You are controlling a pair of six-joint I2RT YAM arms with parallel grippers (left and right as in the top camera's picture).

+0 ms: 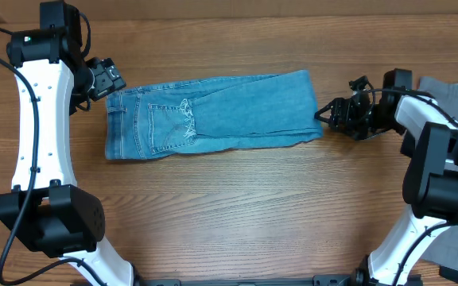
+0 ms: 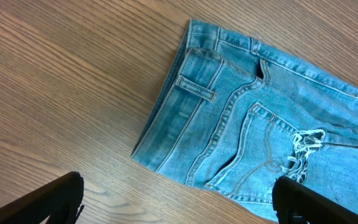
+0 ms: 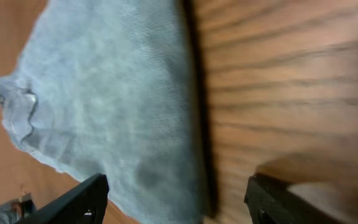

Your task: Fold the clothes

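The light blue jeans (image 1: 213, 113) lie folded in a long strip across the far half of the table, waist to the left, folded end to the right. My left gripper (image 1: 106, 79) is open and empty just off the waist's far left corner; its wrist view shows the waistband, pockets and a frayed spot (image 2: 260, 112). My right gripper (image 1: 332, 115) is open and empty, just off the right end of the jeans; its wrist view shows that blurred denim end (image 3: 117, 106) between the fingers.
A grey cloth (image 1: 456, 95) lies at the table's right edge under the right arm. The wooden table (image 1: 237, 206) extends in front of the jeans.
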